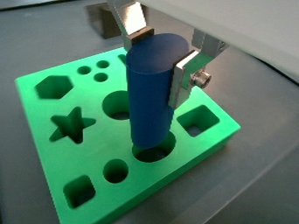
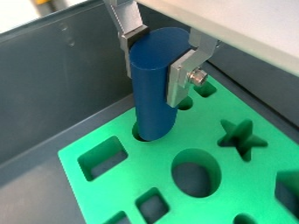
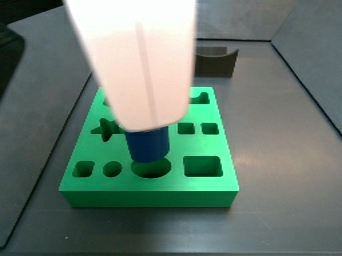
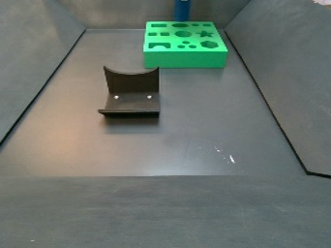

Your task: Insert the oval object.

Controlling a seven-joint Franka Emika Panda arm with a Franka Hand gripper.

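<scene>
Seen in both wrist views: gripper (image 1: 159, 59) closed on the oval object (image 1: 152, 92), silver fingers (image 1: 187, 74) pressed flat against its upper sides, one at the rear, one at the front with a bolt showing. Peg upright between the plates, flat top above the fingertips, body hanging straight down below the hand. Lower end hovering just above an opening of the green block (image 1: 70, 114), directly beneath the gripper. Beside the peg on the block's top face, a round hole, a star, a hexagon, small dots and square cut-outs, all unfilled.

Same grip in a wrist view from the opposite flank: gripper (image 2: 162, 54) clamped on the oval object (image 2: 156, 83), base still above a hole near one edge of the green block (image 2: 105, 188), dark bin wall just behind.

In a side view, pale blurred wrist body covering the gripper; only the peg's blue lower part (image 3: 146, 146) visible under it, held above the green block (image 3: 154, 190). A dark grey block (image 3: 214, 59) beyond, well apart from the hand.

In a side view, the fixture (image 4: 131, 93) on the floor, well apart from the green block (image 4: 184, 48); a sliver of the peg (image 4: 183, 12) showing above the block's far edge, gripper out of frame.
</scene>
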